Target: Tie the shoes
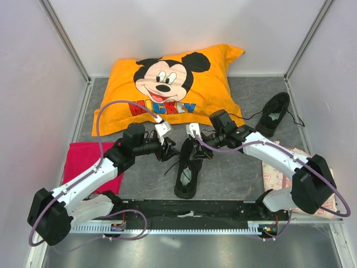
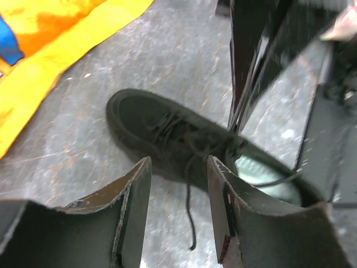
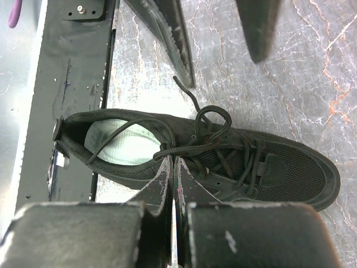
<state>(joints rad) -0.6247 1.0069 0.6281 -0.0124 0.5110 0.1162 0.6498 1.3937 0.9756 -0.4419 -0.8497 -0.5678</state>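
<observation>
One black shoe lies between the arms, toe pointing away from the bases, its pale insole showing. The other shoe sits at the back right with loose laces. My right gripper is shut, its tips pinched on a taut lace strand at the shoe's throat. My left gripper hovers open just left of the shoe. A loose lace end dangles in the gap between its fingers, touching neither. Its fingers show at the top of the right wrist view.
An orange Mickey pillow fills the back of the table. A red cloth lies at the left and a pale printed packet at the right under the right arm. A black rail runs along the near edge.
</observation>
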